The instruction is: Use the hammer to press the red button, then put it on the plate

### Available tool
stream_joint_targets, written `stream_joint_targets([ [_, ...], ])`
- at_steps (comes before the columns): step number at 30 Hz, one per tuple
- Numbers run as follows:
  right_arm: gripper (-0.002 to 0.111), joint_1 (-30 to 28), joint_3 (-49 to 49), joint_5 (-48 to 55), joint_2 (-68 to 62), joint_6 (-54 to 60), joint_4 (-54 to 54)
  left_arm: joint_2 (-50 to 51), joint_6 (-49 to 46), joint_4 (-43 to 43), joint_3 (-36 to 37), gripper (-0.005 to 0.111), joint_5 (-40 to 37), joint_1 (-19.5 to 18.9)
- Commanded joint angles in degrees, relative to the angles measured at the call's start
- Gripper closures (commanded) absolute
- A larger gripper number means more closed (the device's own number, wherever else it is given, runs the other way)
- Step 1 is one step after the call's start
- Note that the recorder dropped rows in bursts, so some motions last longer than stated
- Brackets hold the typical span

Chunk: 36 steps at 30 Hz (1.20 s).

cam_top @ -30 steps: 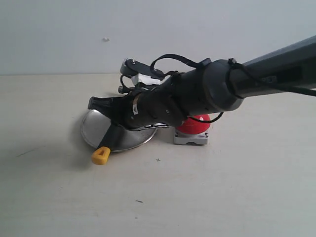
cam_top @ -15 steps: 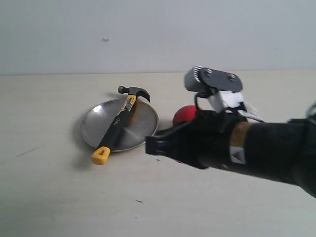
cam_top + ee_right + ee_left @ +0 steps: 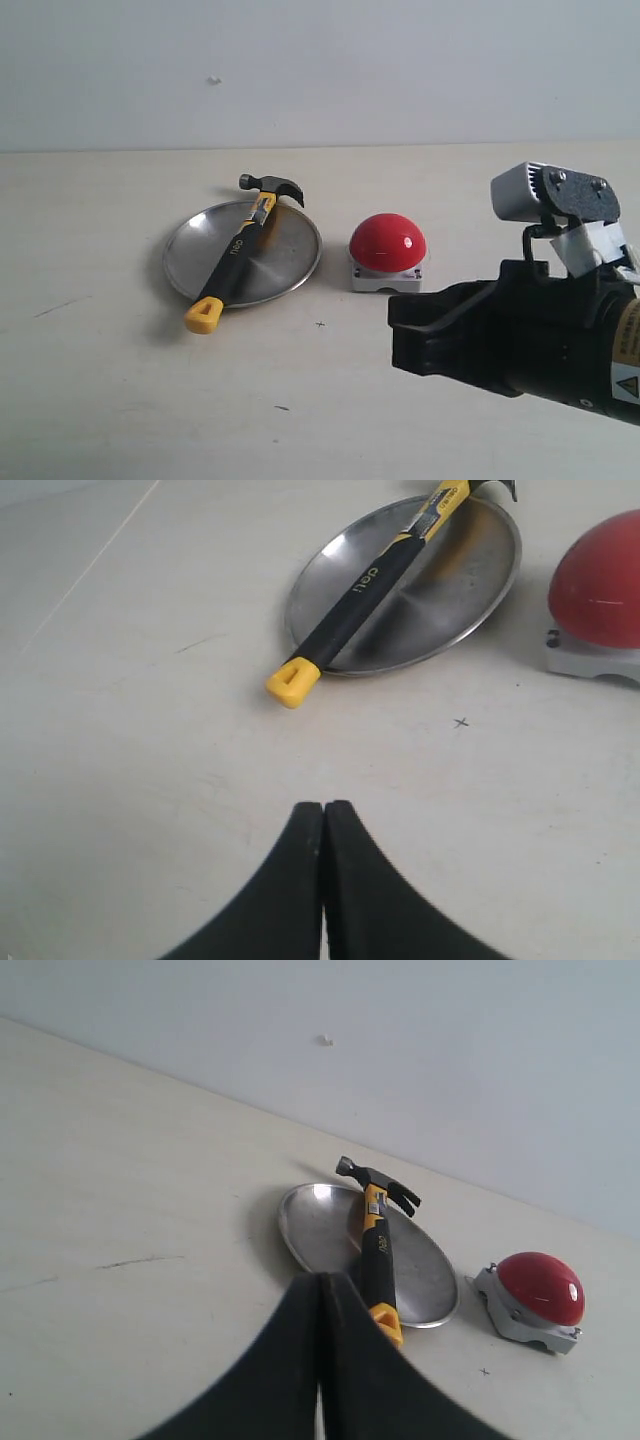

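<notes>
You are looking at the hammer [image 3: 240, 248] lying across the plate [image 3: 290, 258], with nothing gripping it. In the exterior view its dark head is sitting at the plate's 1 o'clock rim, claw pointing toward 3 o'clock. The black-and-yellow handle is running down to 7 o'clock, where the yellow looped tip is sticking out past the rim over the table [image 3: 120, 400]. The plate is resting flat on the table, toward 9 o'clock from the view's centre. The red button [image 3: 388, 242] is sitting on its grey base at the plate's 3 o'clock, just beside the rim but not touching it, with nothing pressing on it.

Your right gripper [image 3: 400, 335] is hanging at the button's 5 o'clock, apart from both the button and the plate, its fingers pointing toward 9 o'clock. Its wrist camera is showing the two black fingers [image 3: 300, 880] pressed together along their length with nothing between them. The hammer, plate and button are lying beyond the fingertips.

Your left gripper [image 3: 322, 1282] is not showing in the exterior view. Its own camera is showing its fingers closed against each other too, holding nothing, with the plate and the hammer's yellow tip beyond them. A small cross mark [image 3: 320, 323] is showing on the table at the plate's 5 o'clock.
</notes>
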State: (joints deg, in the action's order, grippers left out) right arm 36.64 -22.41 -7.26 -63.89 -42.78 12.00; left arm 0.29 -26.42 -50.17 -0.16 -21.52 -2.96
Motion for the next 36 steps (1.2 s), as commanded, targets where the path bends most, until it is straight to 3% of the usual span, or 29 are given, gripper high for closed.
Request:
stream_joint_targets([
  [1,0.108,0.0,0.3,-0.1,0.5,0.6,0.4,-0.3,-0.2,0.0,0.2,0.107,-0.3,-0.1],
  [11,0.108,0.0,0.3,0.2,0.7,0.6,0.4,-0.3,-0.2,0.0,0.2,0.107,-0.3,-0.1],
  [15,0.108,-1.5,0.3,3.7,9.2,2.6,1.2,-0.3,-0.2,0.0,0.2,0.107,-0.3,-0.1],
  [18,0.108,-7.1,4.6,12.9,23.2,2.7,1.5,-0.3,-0.2,0.0,0.2,0.107,-0.3,-0.1],
  [21,0.108,-16.9,11.7,12.9,35.0,4.4,3.0,-0.3,-0.2,0.0,0.2,0.107,-0.3,-0.1],
  [27,0.108,-29.0,22.4,13.2,59.5,4.0,1.8,-0.3,-0.2,0.0,0.2,0.107,-0.3,-0.1],
  [36,0.108,-31.5,22.4,19.2,63.9,10.9,2.2,-0.3,-0.2,0.0,0.2,0.107,-0.3,-0.1],
])
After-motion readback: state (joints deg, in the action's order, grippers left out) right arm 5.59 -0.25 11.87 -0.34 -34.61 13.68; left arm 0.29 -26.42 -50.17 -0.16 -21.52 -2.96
